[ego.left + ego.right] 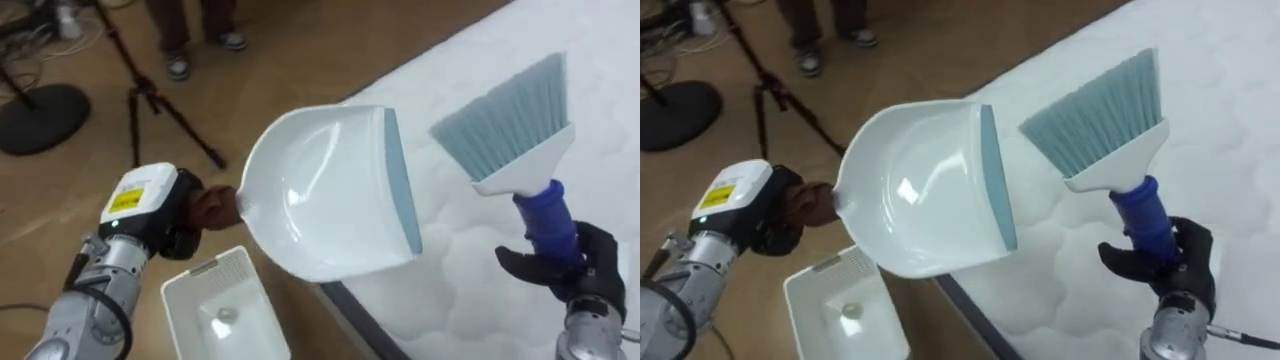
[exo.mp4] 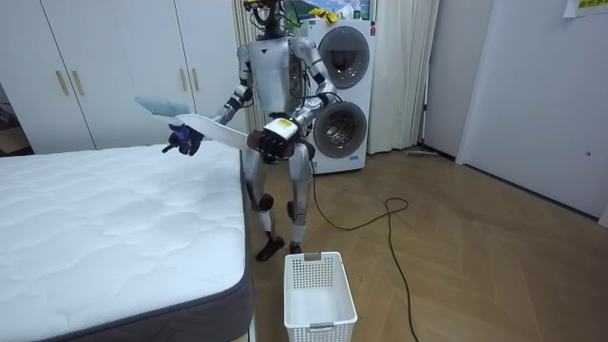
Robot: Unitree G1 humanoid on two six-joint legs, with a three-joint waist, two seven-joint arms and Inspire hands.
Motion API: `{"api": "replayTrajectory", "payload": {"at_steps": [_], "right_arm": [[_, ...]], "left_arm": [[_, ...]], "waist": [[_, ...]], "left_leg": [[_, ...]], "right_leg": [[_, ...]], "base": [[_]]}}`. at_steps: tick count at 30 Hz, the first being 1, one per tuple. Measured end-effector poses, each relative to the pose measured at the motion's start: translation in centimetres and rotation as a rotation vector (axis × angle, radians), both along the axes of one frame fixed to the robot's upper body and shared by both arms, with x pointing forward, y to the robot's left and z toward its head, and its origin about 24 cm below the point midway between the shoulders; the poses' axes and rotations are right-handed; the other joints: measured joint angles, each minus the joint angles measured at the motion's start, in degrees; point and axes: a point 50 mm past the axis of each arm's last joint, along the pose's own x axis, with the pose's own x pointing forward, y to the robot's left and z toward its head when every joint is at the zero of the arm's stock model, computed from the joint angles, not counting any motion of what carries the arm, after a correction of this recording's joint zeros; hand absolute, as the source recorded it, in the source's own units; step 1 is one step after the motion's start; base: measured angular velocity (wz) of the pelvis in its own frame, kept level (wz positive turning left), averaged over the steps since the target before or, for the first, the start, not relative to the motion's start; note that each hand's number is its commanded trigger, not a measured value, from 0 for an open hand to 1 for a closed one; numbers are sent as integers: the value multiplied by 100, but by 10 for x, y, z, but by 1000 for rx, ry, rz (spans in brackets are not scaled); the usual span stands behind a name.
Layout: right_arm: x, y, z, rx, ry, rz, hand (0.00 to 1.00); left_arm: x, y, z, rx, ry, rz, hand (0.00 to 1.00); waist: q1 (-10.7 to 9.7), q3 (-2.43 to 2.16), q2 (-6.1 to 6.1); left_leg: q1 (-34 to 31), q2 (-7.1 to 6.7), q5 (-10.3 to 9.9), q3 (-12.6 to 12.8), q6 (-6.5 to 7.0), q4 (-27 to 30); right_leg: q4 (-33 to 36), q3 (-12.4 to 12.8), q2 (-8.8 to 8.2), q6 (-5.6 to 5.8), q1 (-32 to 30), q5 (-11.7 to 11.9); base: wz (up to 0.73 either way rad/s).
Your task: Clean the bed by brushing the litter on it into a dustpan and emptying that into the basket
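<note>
I stand at the bed's left edge. My left hand is clenched round the brown handle of the dustpan. I hold the white pan in the air over the edge of the bed, its hollow side up toward me and its grey-blue lip to the right. My right hand grips the blue handle of the brush above the mattress. The pale blue bristles point up and away from me, just right of the pan's lip and not touching it. Near me on the wooden floor, under the pan's near side, stands a white basket with a small pale thing lying in its bottom; I cannot tell what it is. Farther left on the floor are a tripod, a dark round base and a person's shoes. In the room view the bed is on the room view's left, the basket is by my feet, and two stacked washers stand behind me.
</note>
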Motion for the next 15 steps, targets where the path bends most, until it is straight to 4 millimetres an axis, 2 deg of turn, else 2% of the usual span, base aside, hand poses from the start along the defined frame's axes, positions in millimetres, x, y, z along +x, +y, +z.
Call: {"api": "replayTrajectory", "payload": {"at_steps": [1,2,3,4,5,6,7,8,9,11,13,15], "right_arm": [[0,0,0,1,-1,-3,0],[-1,1,-1,0,0,-8,0],[-1,1,-1,1,-1,-12,0],[-1,1,-1,3,-1,-14,0],[-1,1,-1,6,-2,-14,0],[1,3,-1,13,-2,-2,0],[1,3,-1,18,-2,3,0],[1,4,-2,24,1,9,0],[0,3,-2,25,3,9,0],[0,4,-2,33,1,14,0],[1,11,-3,62,-10,24,0],[2,15,-1,70,-24,43,0]], "left_arm": [[-2,-2,-2,-24,3,9,100],[-3,-3,-4,-66,4,18,100],[-1,-4,-3,-104,-7,26,100],[-1,-5,-3,-128,-11,33,100],[-2,-8,-5,-169,-13,56,100],[-3,-9,-7,-195,-6,72,100],[-3,-9,-9,-201,-2,76,100],[-4,-11,-9,-221,2,79,100],[-4,-12,-10,-235,3,79,100],[-4,-16,-11,-292,5,85,100],[-7,-16,-14,-323,20,97,100],[-9,-21,-18,-342,37,88,100]], "waist": [[-11,2,-12],[-15,-9,-84],[-79,10,-231],[-91,10,-286],[-34,15,-328],[14,9,-339],[-31,8,-335],[-189,6,-330],[-277,2,-338],[-418,-1,-350],[-486,-6,-344],[-524,-41,-287]], "left_leg": [[87,-5,-17,129,-23,-30],[194,-66,-42,310,-58,-53],[233,-158,-51,347,-73,-17],[225,-191,-51,257,-76,22],[179,-233,-44,-379,-90,60],[141,-250,-44,-1002,-115,132],[135,-248,-49,-1226,-124,171],[139,-244,-53,-1485,-130,231],[158,-251,-56,-1534,-134,234],[224,-208,-108,-1590,-217,314],[268,-101,-187,-1591,-307,444],[272,54,-321,-1618,-389,645]], "right_leg": [[161,-158,-121,86,121,-143],[321,-265,-354,291,308,-388],[214,-155,-464,354,323,-536],[113,-76,-441,313,311,-565],[-65,106,-366,270,315,-548],[-253,182,-283,168,447,-487],[-364,184,-255,131,506,-453],[-455,183,-229,126,598,-401],[-454,192,-226,126,614,-401],[-451,410,-139,119,608,-387],[-477,541,-21,79,617,-353],[-504,713,152,27,547,-305]], "base": [[-134],[-98],[-87],[-104],[-138],[-139],[-88],[-28],[-24],[-50],[-55],[-54]]}}
